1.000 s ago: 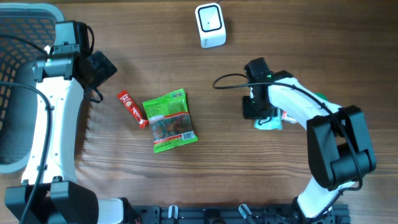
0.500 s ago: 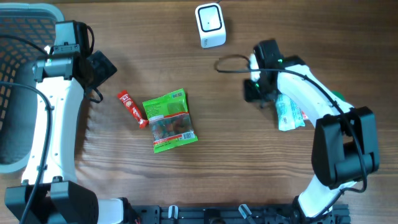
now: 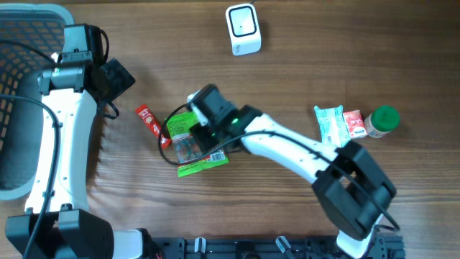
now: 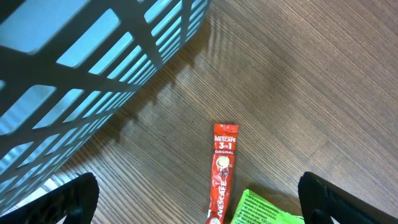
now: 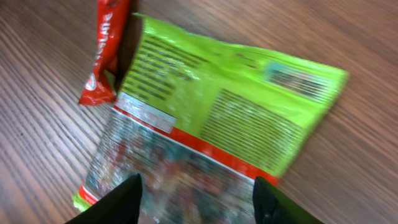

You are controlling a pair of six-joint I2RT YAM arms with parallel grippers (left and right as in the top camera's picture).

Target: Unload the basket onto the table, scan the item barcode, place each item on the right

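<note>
Basket upper left. Left gripper beside it, fingers spread wide, empty. Red sachet left of centre, just beside green bag. Right gripper low over bag, fingers partly apart, gripping nothing. Scanner top centre. Pouches, green-capped bottle far right.

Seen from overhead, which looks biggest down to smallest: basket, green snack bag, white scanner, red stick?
1. Basket, largest even cut off by the frame
2. Green snack bag, partly covered
3. White scanner
4. Red stick
</note>
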